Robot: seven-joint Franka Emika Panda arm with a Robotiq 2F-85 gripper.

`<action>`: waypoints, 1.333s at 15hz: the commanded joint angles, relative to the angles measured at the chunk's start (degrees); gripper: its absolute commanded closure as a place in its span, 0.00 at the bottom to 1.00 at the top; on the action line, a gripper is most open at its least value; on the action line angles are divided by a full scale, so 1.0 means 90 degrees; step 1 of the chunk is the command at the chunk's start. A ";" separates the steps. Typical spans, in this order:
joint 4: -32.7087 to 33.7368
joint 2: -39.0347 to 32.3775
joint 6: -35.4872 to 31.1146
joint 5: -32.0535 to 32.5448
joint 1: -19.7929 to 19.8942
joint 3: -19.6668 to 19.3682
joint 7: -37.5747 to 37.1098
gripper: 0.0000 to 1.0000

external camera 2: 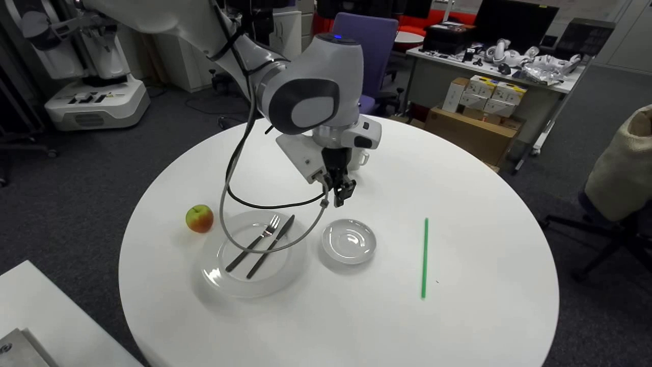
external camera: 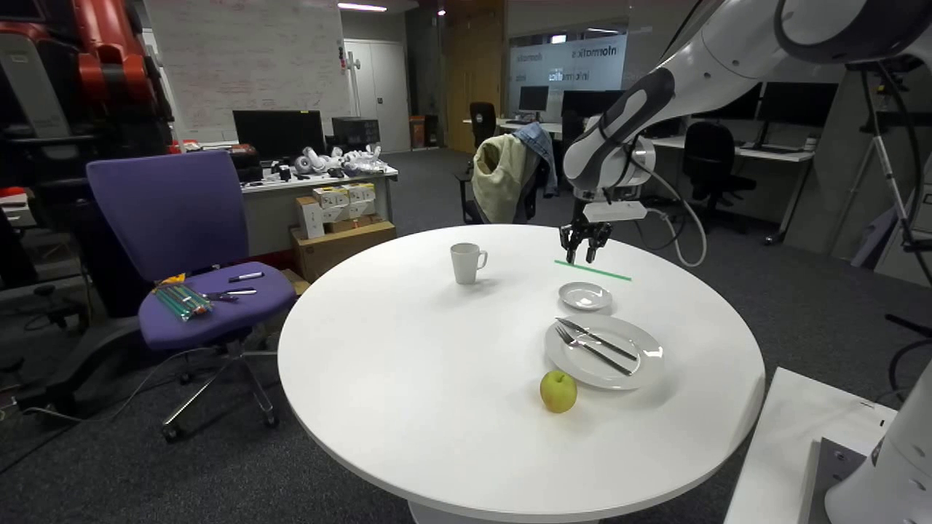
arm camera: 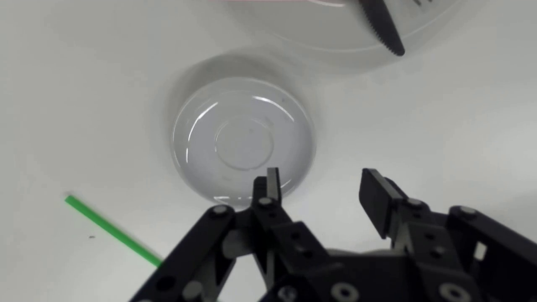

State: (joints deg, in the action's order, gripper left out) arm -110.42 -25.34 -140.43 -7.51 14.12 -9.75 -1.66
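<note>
Round white counter (external camera: 408, 349) carries the saucer (arm camera: 243, 142), at ten o'clock from the jaws in the wrist view — they hover partway open and empty; any lowering wants slow, level travel, fingertips (arm camera: 273, 182) clear of the saucer's rim.

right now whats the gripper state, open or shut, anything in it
Gripper: open, jaws apart, holding nothing.

In an exterior view, apple (external camera 2: 199, 218) left of the end effector (external camera 2: 345, 196), plate (external camera 2: 244, 289) bearing fork (external camera 2: 261, 237) and knife (external camera 2: 282, 231) to its lower left, purple chair (external camera 2: 377, 51) well behind it
</note>
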 commanded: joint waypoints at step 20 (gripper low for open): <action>0.3468 -0.2230 -0.1466 -0.0540 -0.0911 -0.0385 -0.3803 0.00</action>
State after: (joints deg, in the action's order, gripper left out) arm -83.50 -43.03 -155.30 -10.98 8.28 -10.89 -29.88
